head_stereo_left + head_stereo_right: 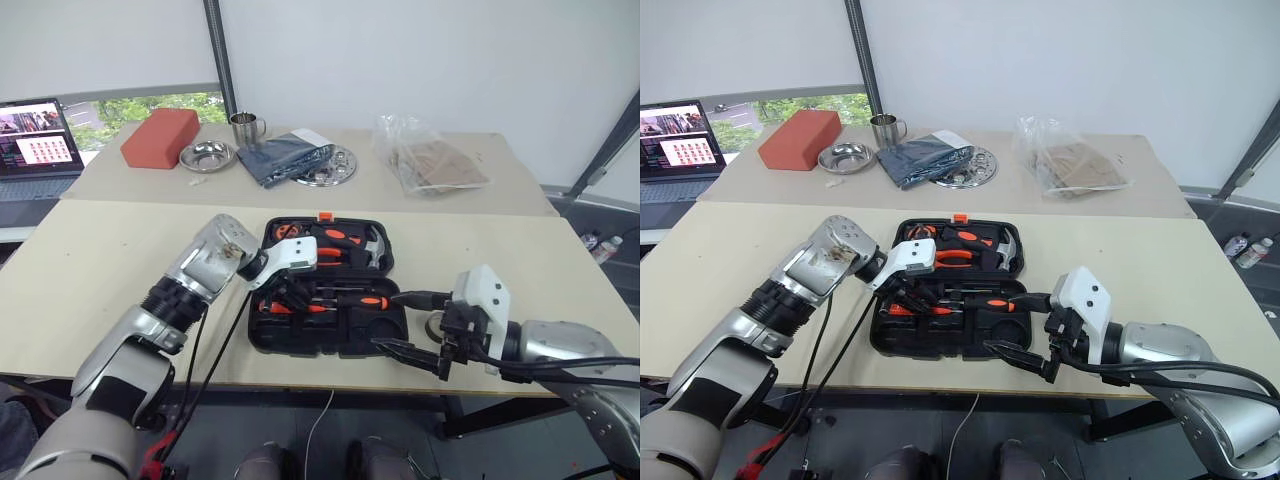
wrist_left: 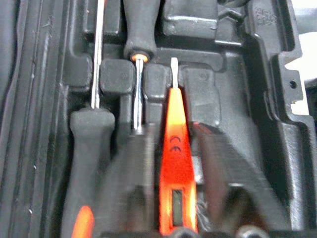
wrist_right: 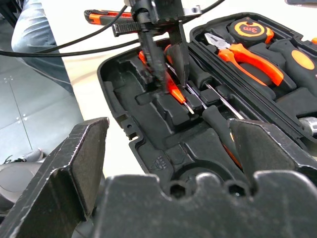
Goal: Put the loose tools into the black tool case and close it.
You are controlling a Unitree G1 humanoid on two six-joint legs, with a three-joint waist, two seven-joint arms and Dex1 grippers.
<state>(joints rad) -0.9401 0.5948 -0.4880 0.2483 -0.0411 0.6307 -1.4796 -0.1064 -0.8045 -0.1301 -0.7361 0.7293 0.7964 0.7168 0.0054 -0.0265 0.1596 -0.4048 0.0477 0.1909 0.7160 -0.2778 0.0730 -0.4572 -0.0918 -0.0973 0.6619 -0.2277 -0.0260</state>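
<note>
Two pale tables pushed together in front of a white wall, and the black tool case (image 1: pixel 325 300) lies open near the front edge of the closer table (image 1: pixel 110 270), lid half at 12 o'clock with the orange latch on its far rim.

Left gripper (image 3: pixel 166 69) is reaching down into the near half of the case. Its fingers (image 2: pixel 131 183) are parted a little, one on each side of the slim small orange tool (image 2: pixel 176 163), which lies in its moulded slot with the metal tip pointing away from the wrist. I can't tell whether the fingers are touching it or just beside it. At 9 o'clock of that tool, two screwdrivers (image 2: pixel 89 148) lie in neighbouring slots.

The lid half holds the orange-handled pliers (image 3: pixel 247 57), a tape measure (image 3: pixel 247 29) and a hammer (image 1: pixel 372 245).

Right gripper (image 1: pixel 415 325) hangs at 3 o'clock of the case, jaws spread wide with nothing in them, pointing toward the case edge.

An orange-black utility knife (image 3: pixel 106 16) lies on the table outside the case, on the far side in the right wrist view.

On the back table: red-orange box (image 1: pixel 160 137), steel bowl (image 1: pixel 207 155), metal mug (image 1: pixel 245 127), folded dark cloth (image 1: pixel 285 158), a clear plastic bag (image 1: pixel 430 160). There's a laptop (image 1: pixel 35 145) at 10 o'clock.
</note>
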